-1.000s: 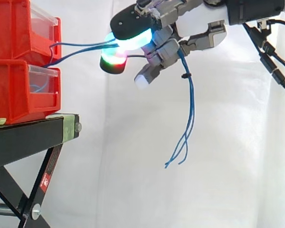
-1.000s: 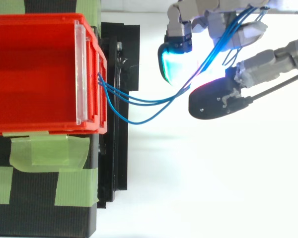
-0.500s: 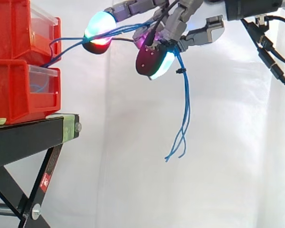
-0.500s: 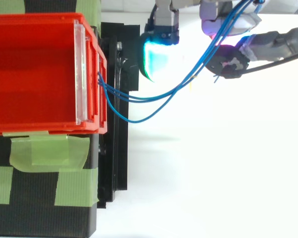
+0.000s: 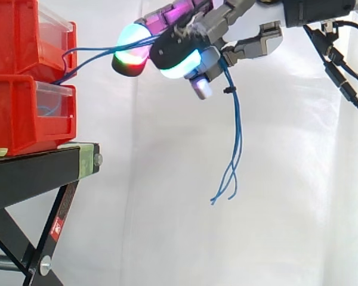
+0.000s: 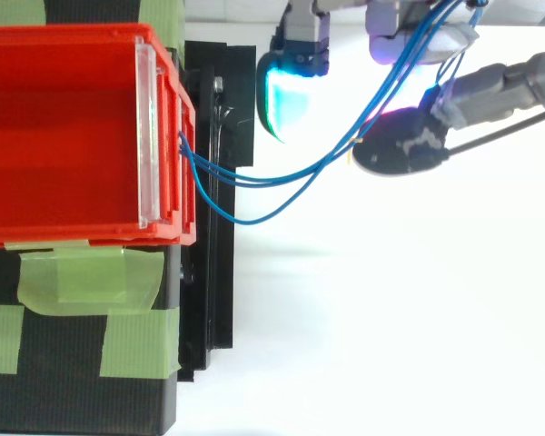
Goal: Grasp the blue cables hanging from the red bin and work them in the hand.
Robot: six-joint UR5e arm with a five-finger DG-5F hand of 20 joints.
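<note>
The hand is high on the right side of the scene, well apart from the stand. Its fingers are curled around the blue cables and pinch them. In my judgement this is the working step of the task, because the grasp itself is already made.

The cables come out at the front of the lower red bin, to the left. From there they go in a shallow, almost tight line to the right, up to the glowing fingertips. In the top view they pass between a cyan pad and a dark pad on the near side. Behind the fingers the cables fall freely, and the loose ends hang in the air in front of the white curtain. They hang so because only the hand and the bin support them. A small dark tie, as it seems, binds the hanging part together.

The cables are thin, smooth and flexible, so they may slip between the thick round pads. The 2 red bins are of hard, shiny plastic, the lower one under the upper one. Each has a clear front strip. They stand on a black stand, which carries pieces of matt green tape.
</note>
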